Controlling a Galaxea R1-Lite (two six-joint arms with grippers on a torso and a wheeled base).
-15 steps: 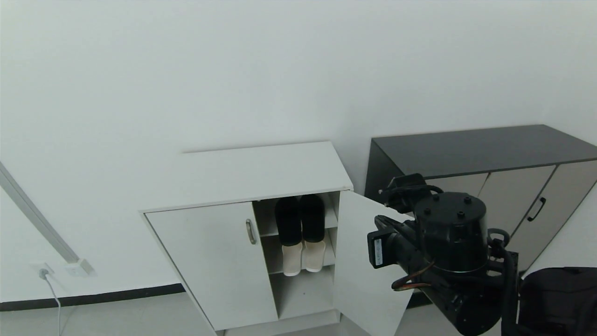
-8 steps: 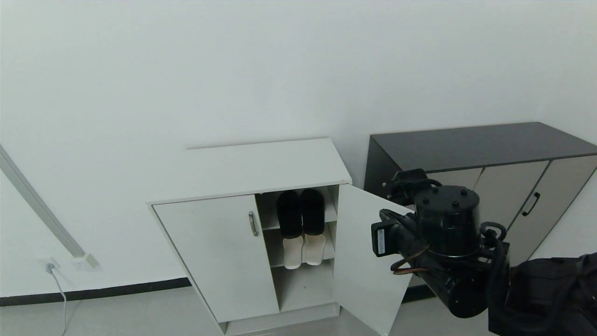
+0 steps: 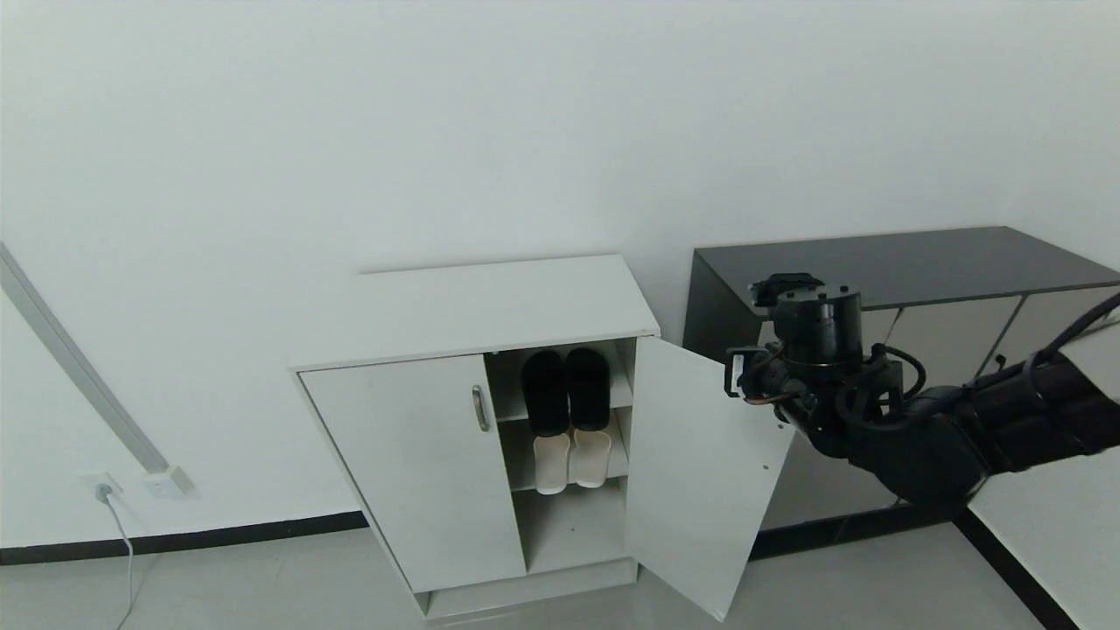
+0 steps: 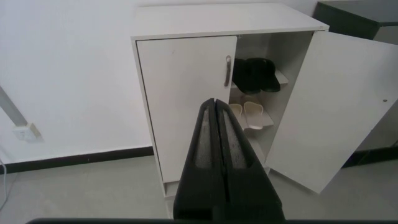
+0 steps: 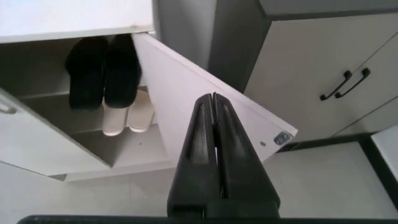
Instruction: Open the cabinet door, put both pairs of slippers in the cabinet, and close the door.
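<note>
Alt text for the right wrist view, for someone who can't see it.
The right gripper, fingers shut, hangs before the open white cabinet door. Inside, black slippers sit above white slippers; a grey cabinet stands beside.

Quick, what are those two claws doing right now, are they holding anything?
Left gripper: shut, holding nothing.
Right gripper: shut, holding nothing.
</note>
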